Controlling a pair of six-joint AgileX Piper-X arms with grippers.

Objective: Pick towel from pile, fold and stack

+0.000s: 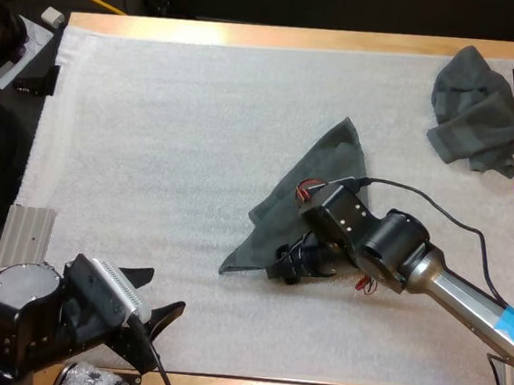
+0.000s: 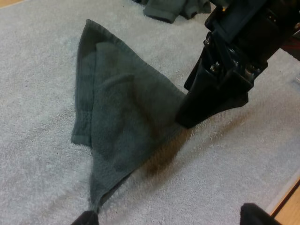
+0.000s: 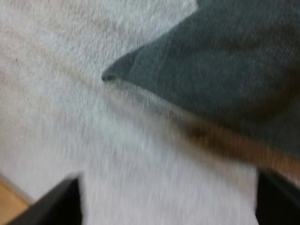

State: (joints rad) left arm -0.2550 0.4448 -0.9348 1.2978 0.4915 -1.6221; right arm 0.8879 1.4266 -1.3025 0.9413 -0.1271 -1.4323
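Towels are two in number in the high view: one flat towel (image 1: 307,197) lies as a long triangle in the middle of the white mat (image 1: 170,148), and one crumpled towel (image 1: 474,109) sits at the far right corner of the mat, well apart from the first. This view also gives both arms together. The right pincer (image 1: 291,264) is down at the near edge of the flat towel. The left pincer (image 1: 160,300) hangs over the near left part of the desk (image 1: 281,36), its two fingers spread, holding nothing.

From the left wrist view, the flat towel (image 2: 117,122) shows one folded-over layer along its side, and its pointed corner ends just beside one of the fingertips (image 2: 84,218) of the left pincer (image 2: 171,218), which stands wide. The right pincer (image 2: 197,110) meets the mat at the towel's edge. A part of the crumpled towel (image 2: 173,8) is far behind.

From the right wrist view, the right pincer (image 3: 168,206) is wide, with bare mat between its fingers (image 3: 47,206). One corner of the flat towel (image 3: 225,61) lies just beyond them.
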